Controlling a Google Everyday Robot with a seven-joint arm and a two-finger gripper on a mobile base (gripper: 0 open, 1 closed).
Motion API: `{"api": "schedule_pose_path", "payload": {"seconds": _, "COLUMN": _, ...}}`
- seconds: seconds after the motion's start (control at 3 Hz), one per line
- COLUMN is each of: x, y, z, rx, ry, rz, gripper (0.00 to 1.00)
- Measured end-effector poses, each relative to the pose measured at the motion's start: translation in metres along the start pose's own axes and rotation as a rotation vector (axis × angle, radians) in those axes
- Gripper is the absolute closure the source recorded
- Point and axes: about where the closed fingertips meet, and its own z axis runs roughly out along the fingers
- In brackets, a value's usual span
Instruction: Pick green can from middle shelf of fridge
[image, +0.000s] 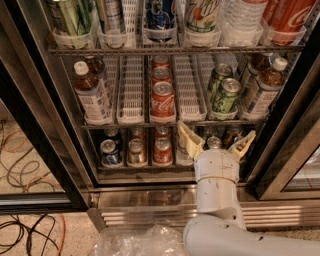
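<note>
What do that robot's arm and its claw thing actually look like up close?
The arm is a smooth, off-white tube of rounded segments, with a thin seam ringing the wrist and no cables showing. Its gripper, low in front of the fridge's lowest rack, has two pale cream, wedge-shaped fingers, spread open.

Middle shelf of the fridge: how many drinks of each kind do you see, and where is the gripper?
red Coca-Cola cans: 3
green cans: 2
brown bottles: 4 (two at each end, rear ones partly hidden)
Total: 9
The gripper is open, below the middle shelf, in front of the bottom rack and under the green cans.
</note>
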Motion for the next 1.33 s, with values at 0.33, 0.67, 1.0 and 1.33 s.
{"api": "schedule_pose_path", "payload": {"seconds": 0.33, "x": 0.004, "y": 0.002, "z": 0.005, "rx": -0.014, "ry": -0.026, "rz": -0.004, "gripper": 0.0}}
{"api": "schedule_pose_path", "payload": {"seconds": 0.67, "x": 0.001, "y": -0.002, "z": 0.032, "rx": -0.006, "ry": -0.111, "rz": -0.042, "gripper": 0.0}}
{"api": "schedule_pose_path", "payload": {"seconds": 1.0, "x": -0.008, "y": -0.01, "z": 0.061, "rx": 0.003, "ry": -0.195, "rz": -0.09, "gripper": 0.0}}
{"api": "schedule_pose_path", "payload": {"seconds": 1.33, "x": -0.008, "y": -0.01, "z": 0.061, "rx": 0.003, "ry": -0.195, "rz": -0.09, "gripper": 0.0}}
